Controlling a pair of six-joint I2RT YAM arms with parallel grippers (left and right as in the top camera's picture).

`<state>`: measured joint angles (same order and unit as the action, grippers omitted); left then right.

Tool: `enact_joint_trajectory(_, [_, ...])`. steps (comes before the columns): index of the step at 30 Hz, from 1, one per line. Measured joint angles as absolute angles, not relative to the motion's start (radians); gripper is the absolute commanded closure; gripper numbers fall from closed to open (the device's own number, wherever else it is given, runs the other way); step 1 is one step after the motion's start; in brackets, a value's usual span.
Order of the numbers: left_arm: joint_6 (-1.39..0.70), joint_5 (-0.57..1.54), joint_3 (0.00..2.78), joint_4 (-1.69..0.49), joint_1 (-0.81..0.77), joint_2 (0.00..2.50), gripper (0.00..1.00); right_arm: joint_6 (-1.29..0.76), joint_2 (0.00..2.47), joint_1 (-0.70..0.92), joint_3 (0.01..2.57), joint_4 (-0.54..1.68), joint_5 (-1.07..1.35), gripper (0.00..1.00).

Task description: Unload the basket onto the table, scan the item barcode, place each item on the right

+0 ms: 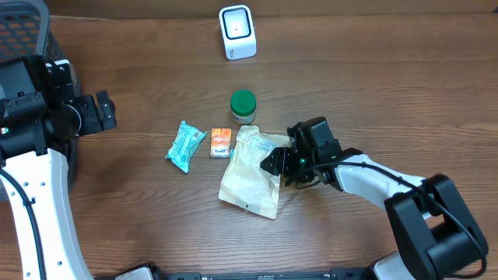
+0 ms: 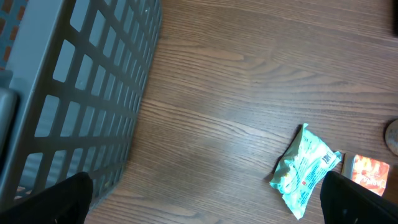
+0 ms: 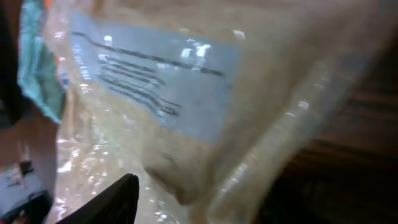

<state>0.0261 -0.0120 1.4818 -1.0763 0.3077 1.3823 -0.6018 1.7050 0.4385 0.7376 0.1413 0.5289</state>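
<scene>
A beige padded envelope (image 1: 249, 175) lies crumpled at the table's middle. Its grey-white label (image 3: 161, 81) with blurred print fills the right wrist view; no barcode can be made out on it. My right gripper (image 1: 282, 165) is at the envelope's right edge, and its jaws (image 3: 208, 199) are part open at a raised fold there, with one dark finger (image 3: 115, 202) on top. The white scanner (image 1: 237, 31) stands at the back centre. My left gripper (image 1: 105, 111) hangs open and empty at the far left, above bare wood (image 2: 202, 199).
A teal snack packet (image 1: 185, 145) (image 2: 305, 171), a small orange box (image 1: 221, 142) (image 2: 371, 172) and a green-lidded jar (image 1: 243, 106) sit just left of and behind the envelope. A grey mesh basket (image 1: 23, 31) (image 2: 81, 93) stands at the far left.
</scene>
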Motion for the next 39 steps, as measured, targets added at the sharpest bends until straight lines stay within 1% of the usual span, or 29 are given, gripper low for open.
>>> enact_joint_trajectory(2, [0.026, -0.012, 1.482, -1.076, 0.308, 1.382, 0.01, -0.604, 1.733, 0.439, 0.738, 0.086, 0.57, 0.39])
enact_joint_trajectory(3, [0.026, -0.012, 1.482, -1.077, 0.308, 1.382, 0.0, -0.608, 1.75, 0.439, 0.738, 0.054, 0.594, 0.42])
enact_joint_trajectory(4, [0.026, -0.012, 1.482, -1.076, 0.308, 1.382, 0.0, -0.614, 1.767, 0.44, 0.739, 0.031, 0.614, 0.47])
enact_joint_trajectory(6, [0.026, -0.012, 1.482, -1.076, 0.308, 1.382, 0.01, -0.63, 1.798, 0.441, 0.744, 0.006, 0.651, 0.73])
enact_joint_trajectory(7, [0.026, -0.012, 1.482, -1.077, 0.308, 1.382, 0.0, -0.64, 1.811, 0.442, 0.747, 0.003, 0.654, 0.82])
enact_joint_trajectory(8, [0.026, -0.012, 1.482, -1.076, 0.308, 1.382, 0.0, -0.649, 1.827, 0.442, 0.747, 0.004, 0.665, 0.9])
enact_joint_trajectory(10, [0.026, -0.012, 1.482, -1.076, 0.308, 1.382, 0.0, -0.663, 1.84, 0.441, 0.746, -0.001, 0.695, 0.96])
enact_joint_trajectory(18, [0.026, -0.012, 1.482, -1.076, 0.308, 1.382, 0.01, -0.683, 1.846, 0.441, 0.745, -0.014, 0.71, 0.96])
enact_joint_trajectory(21, [0.026, -0.012, 1.482, -1.076, 0.308, 1.382, 0.0, -0.673, 1.816, 0.441, 0.744, 0.034, 0.701, 0.96])
enact_joint_trajectory(23, [0.026, -0.012, 1.482, -1.076, 0.308, 1.382, 0.0, -0.659, 1.767, 0.441, 0.744, 0.111, 0.673, 0.96])
enact_joint_trajectory(25, [0.026, -0.012, 1.482, -1.076, 0.308, 1.382, 0.0, -0.631, 1.686, 0.441, 0.749, 0.241, 0.622, 0.96])
enact_joint_trajectory(27, [0.026, -0.011, 1.482, -1.076, 0.308, 1.382, 0.0, -0.594, 1.595, 0.441, 0.781, 0.427, 0.545, 0.96])
enact_joint_trajectory(31, [0.026, -0.012, 1.482, -1.076, 0.308, 1.382, 0.0, -0.528, 1.449, 0.448, 0.97, 0.835, 0.297, 0.96])
enact_joint_trajectory(33, [0.026, -0.012, 1.482, -1.076, 0.308, 1.382, 0.01, -0.506, 1.42, 0.459, 1.108, 1.023, 0.146, 0.96])
enact_joint_trajectory(35, [0.026, -0.012, 1.482, -1.077, 0.308, 1.382, 0.0, -0.493, 1.411, 0.474, 1.232, 1.164, -0.003, 0.96])
enact_joint_trajectory(37, [0.026, -0.012, 1.482, -1.076, 0.308, 1.382, 0.0, -0.487, 1.417, 0.488, 1.328, 1.287, -0.156, 0.96])
enact_joint_trajectory(39, [0.026, -0.012, 1.482, -1.076, 0.308, 1.382, 0.0, -0.482, 1.437, 0.494, 1.38, 1.363, -0.281, 0.96])
